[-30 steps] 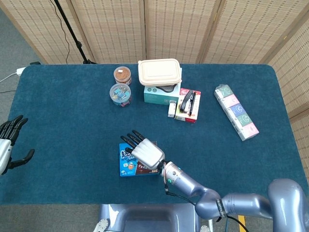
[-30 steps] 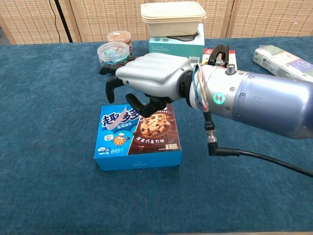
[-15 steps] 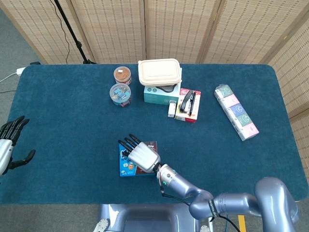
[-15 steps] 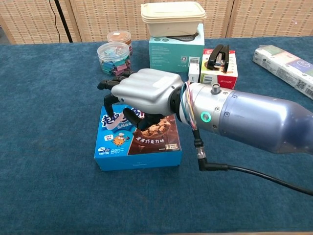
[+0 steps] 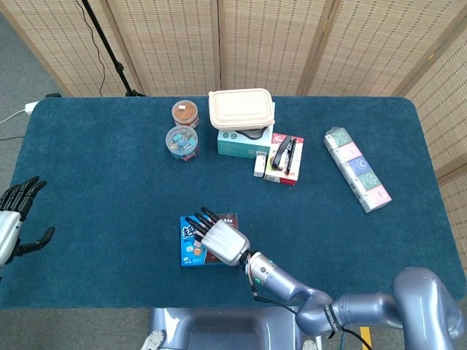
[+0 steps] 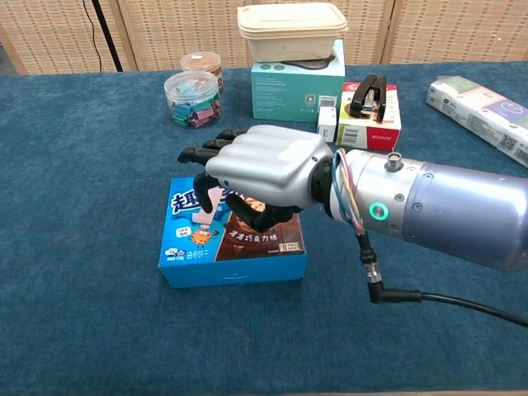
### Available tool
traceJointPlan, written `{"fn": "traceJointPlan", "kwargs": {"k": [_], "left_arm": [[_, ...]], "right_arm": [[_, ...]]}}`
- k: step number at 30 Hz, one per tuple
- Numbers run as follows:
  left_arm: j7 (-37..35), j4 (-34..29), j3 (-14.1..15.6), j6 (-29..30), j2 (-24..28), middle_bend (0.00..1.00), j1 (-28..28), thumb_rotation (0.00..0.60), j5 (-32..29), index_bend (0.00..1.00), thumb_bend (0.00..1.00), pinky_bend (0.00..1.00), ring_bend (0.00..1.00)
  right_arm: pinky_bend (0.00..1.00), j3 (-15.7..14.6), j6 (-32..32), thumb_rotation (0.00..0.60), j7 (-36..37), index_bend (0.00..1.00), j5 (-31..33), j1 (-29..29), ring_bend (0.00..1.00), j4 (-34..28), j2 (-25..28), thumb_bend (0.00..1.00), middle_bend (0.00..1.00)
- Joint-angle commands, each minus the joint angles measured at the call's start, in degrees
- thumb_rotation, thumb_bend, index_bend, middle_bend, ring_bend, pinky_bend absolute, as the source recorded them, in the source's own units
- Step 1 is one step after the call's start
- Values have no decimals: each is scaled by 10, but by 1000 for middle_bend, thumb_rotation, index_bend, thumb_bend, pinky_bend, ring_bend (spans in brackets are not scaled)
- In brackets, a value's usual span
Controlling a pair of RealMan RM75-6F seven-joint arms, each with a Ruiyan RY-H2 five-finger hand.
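Lying flat on the blue table (image 5: pixel 102 175), near the front edge and slightly left of centre: cookie box (image 6: pixel 233 239), blue and brown, printed face up. Sitting directly beneath the right hand (image 6: pixel 262 169); in the head view, box (image 5: pixel 195 245) showing at 9 o'clock of the hand (image 5: pixel 221 240), mostly covered by it.

Hovering palm-down over the far half of the box lid, fingers (image 6: pixel 200 154) spread apart and pointing toward 10 o'clock in the chest view, curling slightly downward. Thumb reaching under the palm toward the lid; contact with the box not resolvable from either view. Gripping nothing. Forearm extending toward 4 o'clock, green indicator lit at the wrist, black cable trailing off to the right.

Hovering over the far left table edge, well apart from the box: left hand (image 5: pixel 16 215), fingers apart, holding nothing.

Standing at 12 o'clock of the box, well apart: two round clear tubs (image 5: pixel 182 142), a teal carton (image 6: pixel 297 82) carrying a beige lidded container (image 6: pixel 291 21), and a stapler box (image 6: pixel 370 107) at about 1 o'clock.
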Motion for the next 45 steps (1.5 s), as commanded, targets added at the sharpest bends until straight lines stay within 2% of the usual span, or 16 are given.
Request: {"fn": "traceJointPlan", "kwargs": {"k": [1, 9, 28, 45], "left_arm": [[0, 0, -1, -1, 0, 0, 1, 600, 1, 0, 330, 0, 0], [3, 0, -3, -5, -1, 0, 2, 600, 3, 0, 330, 0, 0], [2, 1, -8, -6, -1, 0, 6, 600, 8, 0, 329, 0, 0], [7, 0, -11, -8, -3, 0, 9, 600, 8, 0, 330, 0, 0]], "right_arm": [[0, -5, 5, 600, 6, 336, -9, -3, 0, -2, 4, 838, 0], [0, -4, 8, 600, 10, 336, -19, -1, 0, -5, 10, 838, 0], [0, -23, 13, 600, 20, 340, -38, -9, 0, 3, 1, 839, 0], [0, -1, 8, 600, 17, 339, -25, 0, 0, 8, -6, 838, 0]]}}
